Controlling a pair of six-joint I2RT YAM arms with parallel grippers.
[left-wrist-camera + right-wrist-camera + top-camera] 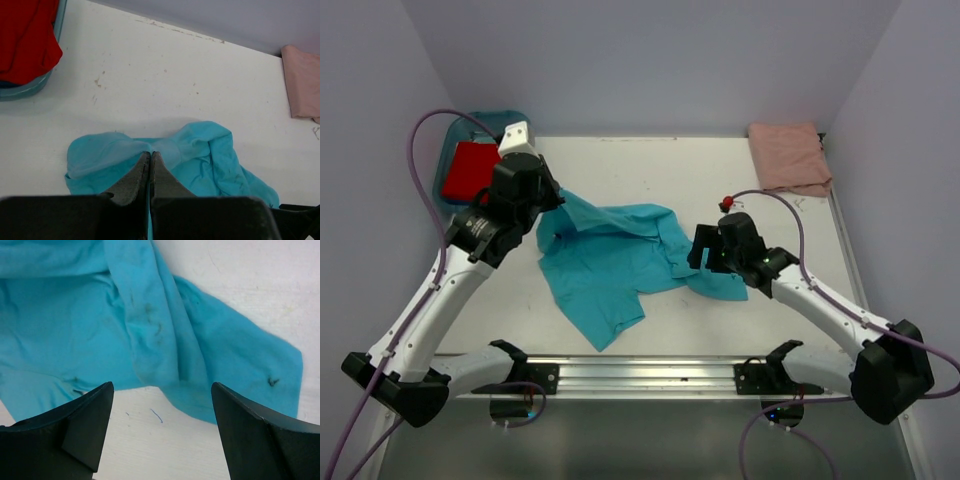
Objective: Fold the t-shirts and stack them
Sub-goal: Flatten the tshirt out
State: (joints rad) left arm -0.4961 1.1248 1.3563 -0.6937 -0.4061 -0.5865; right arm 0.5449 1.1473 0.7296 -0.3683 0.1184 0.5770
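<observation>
Turquoise cloth t-shirt, crumpled on bench: we see left gripper pinching its 10 o'clock corner; right gripper, jaws apart, over its 3 o'clock edge.

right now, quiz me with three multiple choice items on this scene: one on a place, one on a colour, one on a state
1. Where does the pink t-shirt lie?
A. at the near edge between the arm bases
B. on the table, at its far right corner
C. draped over the right arm

2. What colour is the cloth in the blue tub?
A. white
B. yellow
C. red

3. How does the left claw stand?
A. shut on the turquoise t-shirt
B. open over bare table
C. shut on a white towel

Answers:
1 B: the top view shows it folded by the far right wall.
2 C: the red t-shirt sits in the tub.
3 A: the left wrist view shows the fingers pressed together with turquoise cloth bunched at their tips.
</observation>
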